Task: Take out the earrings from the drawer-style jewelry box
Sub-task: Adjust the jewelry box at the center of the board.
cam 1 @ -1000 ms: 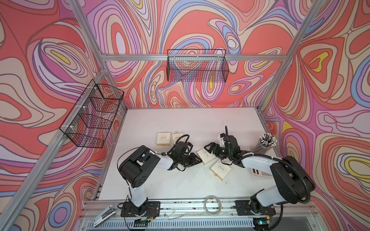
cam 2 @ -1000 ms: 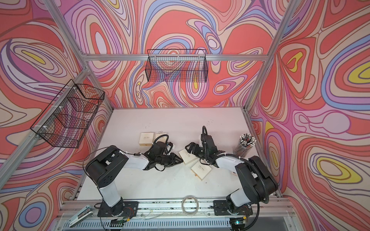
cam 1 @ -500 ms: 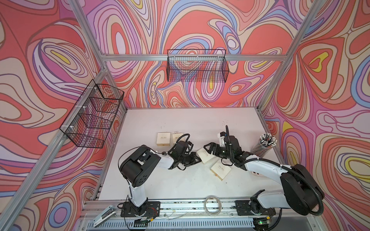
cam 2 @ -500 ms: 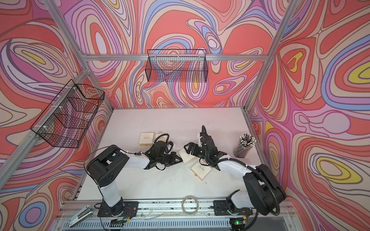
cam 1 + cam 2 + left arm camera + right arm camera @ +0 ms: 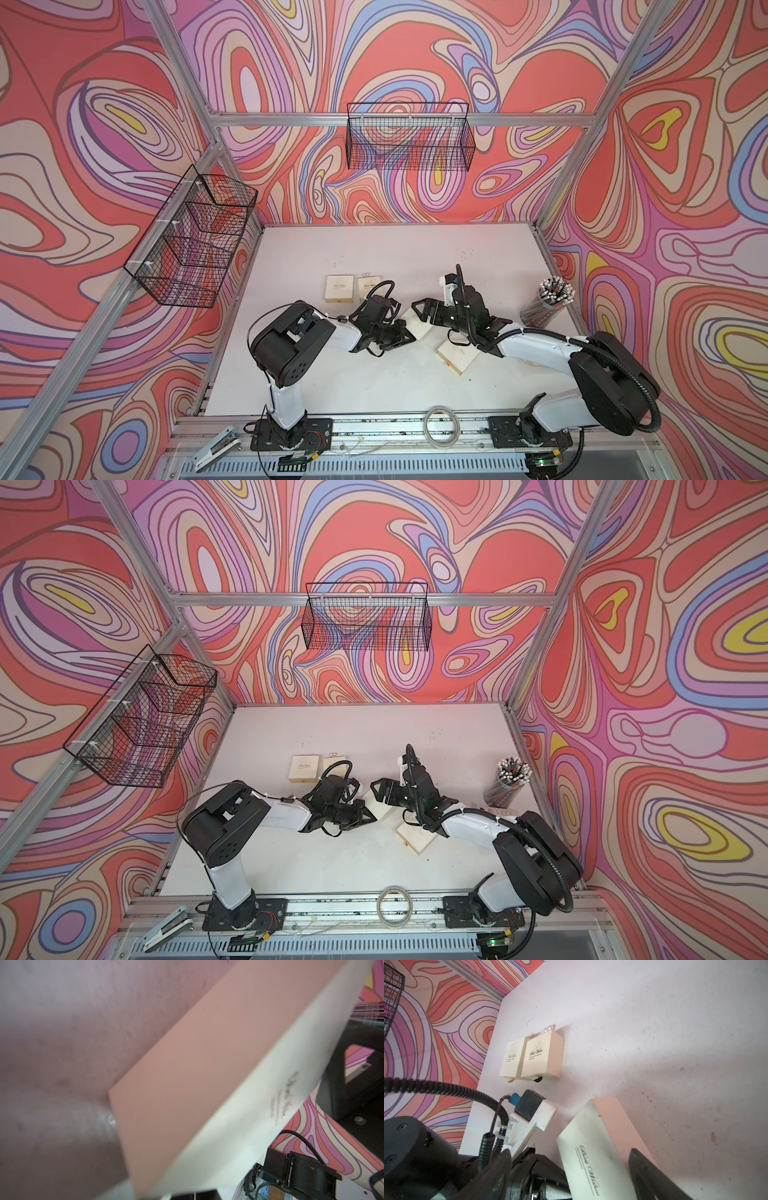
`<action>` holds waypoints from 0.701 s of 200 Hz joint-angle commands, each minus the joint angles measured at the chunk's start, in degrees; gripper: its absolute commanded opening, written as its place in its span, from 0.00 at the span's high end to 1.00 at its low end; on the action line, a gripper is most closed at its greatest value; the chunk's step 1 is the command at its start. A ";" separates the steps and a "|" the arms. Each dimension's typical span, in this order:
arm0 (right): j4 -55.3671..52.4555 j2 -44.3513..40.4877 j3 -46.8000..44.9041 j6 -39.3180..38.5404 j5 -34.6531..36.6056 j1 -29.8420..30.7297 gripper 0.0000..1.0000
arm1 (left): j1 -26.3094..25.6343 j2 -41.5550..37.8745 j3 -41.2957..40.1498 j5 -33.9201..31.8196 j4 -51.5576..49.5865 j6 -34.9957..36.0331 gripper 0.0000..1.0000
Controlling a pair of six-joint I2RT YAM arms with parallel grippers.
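Observation:
A cream drawer-style jewelry box (image 5: 419, 328) (image 5: 382, 808) lies mid-table between both grippers. My left gripper (image 5: 408, 335) (image 5: 371, 816) is shut at the box's left end; whatever sits between its tips is hidden. In the left wrist view the box (image 5: 207, 1084) fills the middle of the frame. My right gripper (image 5: 423, 311) (image 5: 570, 1151) stands open, its fingers (image 5: 643, 1167) straddling the lettered box (image 5: 591, 1157), with a wide gap on one side. Two pearly earrings (image 5: 549, 1028) (image 5: 365, 274) lie on the table at the far edge of another cream box (image 5: 544, 1057).
Two cream boxes (image 5: 340, 289) sit side by side behind the left arm, and another one (image 5: 455, 355) lies under the right forearm. A cup of black sticks (image 5: 548, 299) stands at the right edge. Wire baskets (image 5: 409, 137) (image 5: 195, 237) hang on the walls.
My left gripper has closed at the box's end. My right arm's elbow has swung outward and lower while its open gripper stays over the box.

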 commanded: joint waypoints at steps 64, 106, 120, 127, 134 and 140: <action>-3.42 4.48 -0.90 2.85 -0.50 1.74 0.10 | -0.26 -2.49 -0.68 -1.51 1.24 1.06 1.00; -4.59 4.67 -0.66 2.66 1.01 1.70 0.11 | -0.26 -4.15 -2.00 -2.08 0.50 1.15 1.00; -4.91 4.75 -0.57 2.68 1.33 1.70 0.10 | -0.26 -4.81 -2.64 -2.48 0.33 1.24 1.00; -4.97 4.69 -0.43 2.53 1.39 1.69 0.10 | -0.26 -5.19 -3.00 -2.75 0.34 1.23 1.00; -5.03 4.54 -0.42 2.32 1.63 1.69 0.11 | -0.22 -5.54 -3.25 -2.78 0.44 1.02 1.00; -5.29 4.43 -0.40 2.31 1.70 1.69 0.11 | -0.16 -5.89 -3.52 -2.92 0.37 0.91 1.00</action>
